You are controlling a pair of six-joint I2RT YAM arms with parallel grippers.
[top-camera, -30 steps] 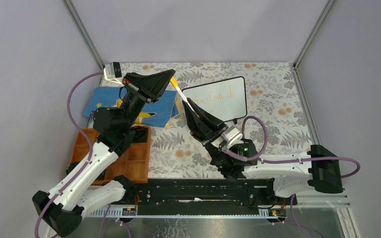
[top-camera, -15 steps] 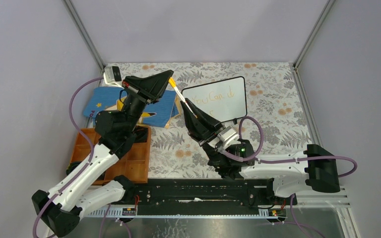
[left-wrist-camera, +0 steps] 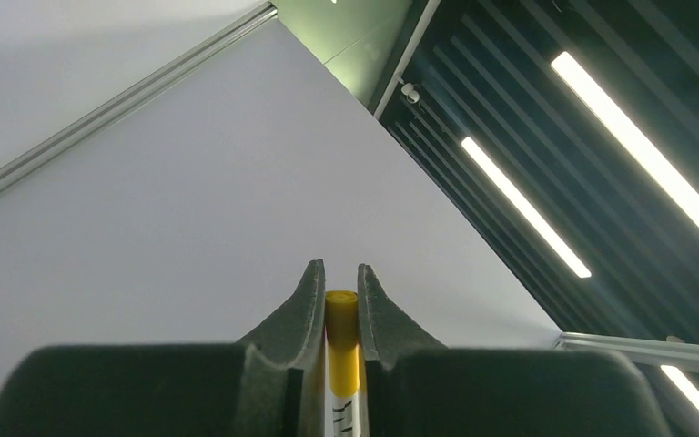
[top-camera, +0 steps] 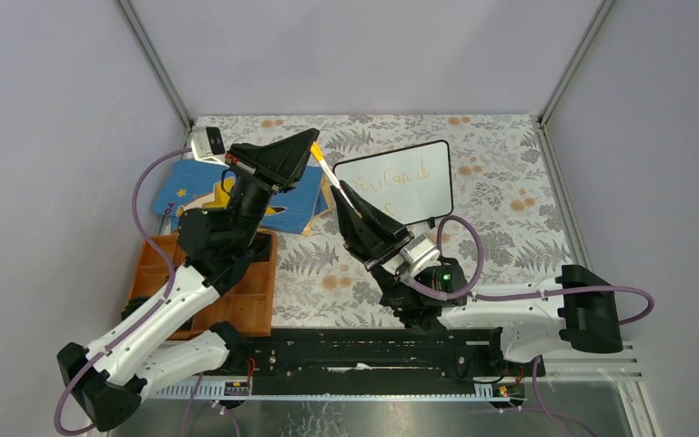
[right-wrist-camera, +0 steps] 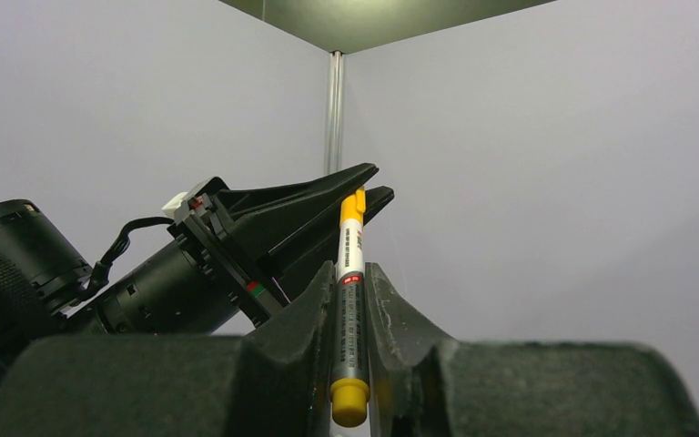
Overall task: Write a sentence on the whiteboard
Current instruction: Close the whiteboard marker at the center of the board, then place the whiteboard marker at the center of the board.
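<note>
left tool (left-wrist-camera: 339, 273) pinching marker (left-wrist-camera: 342, 341), right tool (right-wrist-camera: 351, 271) too

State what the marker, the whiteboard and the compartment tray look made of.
The marker: likely plastic, smooth white printed barrel, yellow ends.
The whiteboard: smooth white writing face, probably coated; thin black frame, material unclear.
The tray: probably wood, matte orange-brown with dividers.

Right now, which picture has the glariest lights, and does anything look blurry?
Left wrist view: bright ceiling strip lights glare on the right; the left claw up close looks soft. Right wrist view: even light, marker fairly sharp. Top view: soft light, the sentence looks faint.
</note>
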